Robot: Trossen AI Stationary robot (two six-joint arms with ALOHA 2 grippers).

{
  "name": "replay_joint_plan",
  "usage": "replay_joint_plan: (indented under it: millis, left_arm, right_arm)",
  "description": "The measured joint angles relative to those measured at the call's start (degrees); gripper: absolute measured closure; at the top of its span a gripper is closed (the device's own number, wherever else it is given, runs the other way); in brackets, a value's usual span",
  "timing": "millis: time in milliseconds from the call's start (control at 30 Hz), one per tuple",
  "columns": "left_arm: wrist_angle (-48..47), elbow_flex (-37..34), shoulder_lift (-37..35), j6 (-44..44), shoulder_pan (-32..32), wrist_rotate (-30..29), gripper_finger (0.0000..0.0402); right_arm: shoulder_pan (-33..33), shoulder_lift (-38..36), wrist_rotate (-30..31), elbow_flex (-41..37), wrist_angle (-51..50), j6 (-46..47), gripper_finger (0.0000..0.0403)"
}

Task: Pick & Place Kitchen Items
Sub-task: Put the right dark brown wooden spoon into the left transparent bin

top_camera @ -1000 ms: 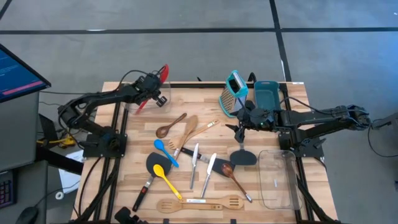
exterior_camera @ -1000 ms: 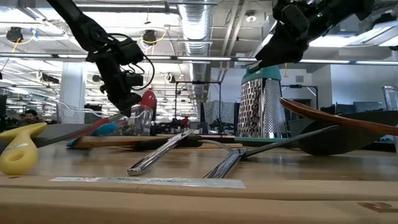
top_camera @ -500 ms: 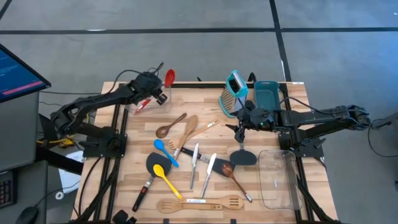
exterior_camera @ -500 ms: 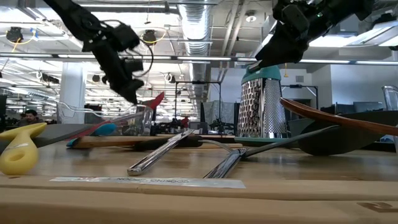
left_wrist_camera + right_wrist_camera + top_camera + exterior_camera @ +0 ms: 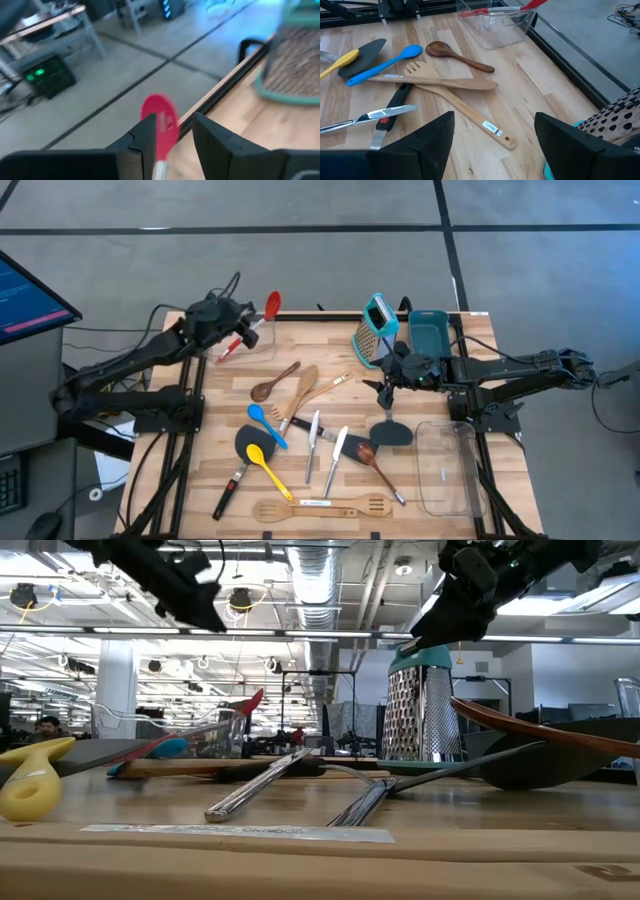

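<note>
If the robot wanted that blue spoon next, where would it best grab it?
Probably mid-handle, from straight above. The blue spoon lies flat with its thin handle clear of the black spatula; its bowl end sits close to the wooden spoons.

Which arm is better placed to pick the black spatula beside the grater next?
Probably the right: its open gripper hangs directly above the black spatula, beside the grater. The left gripper is at the far corner, by the red spoon.

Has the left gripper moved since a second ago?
Yes. The left gripper rose up from the clear container, leaving the red spoon inside.
</note>
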Motion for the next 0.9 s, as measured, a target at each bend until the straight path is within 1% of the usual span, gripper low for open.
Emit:
replay_joint_plan:
  millis: [167,333,433,767,900]
  left_arm:
    - [-0.01,0.0,-2.91,-5.02,-5.72,0.44,0.0304]
    - [0.25,0.0,-3.1,-5.23,-10.69,6.27,0.0315]
    - [0.79,0.02,-2.63,-4.96,-13.31,8.43,0.0326]
    - [1.44,0.02,-2.56,-4.84,-20.36,8.82,0.0389]
    - [1.46,0.02,-2.56,-4.84,-22.66,8.82,0.0396]
  right_arm:
    - [0.0,0.0,-0.01,0.0,0.01,0.0,0.0133]
    - [0.0,0.0,0.01,0.0,0.02,0.0,0.0133]
    - [0.0,0.0,0.0,0.0,0.02,0.0,0.0133]
    - [0.0,0.0,0.01,0.0,0.33,-0.44,0.0133]
    - [0.0,-0.01,0.01,0.0,0.31,-0.46,0.0133]
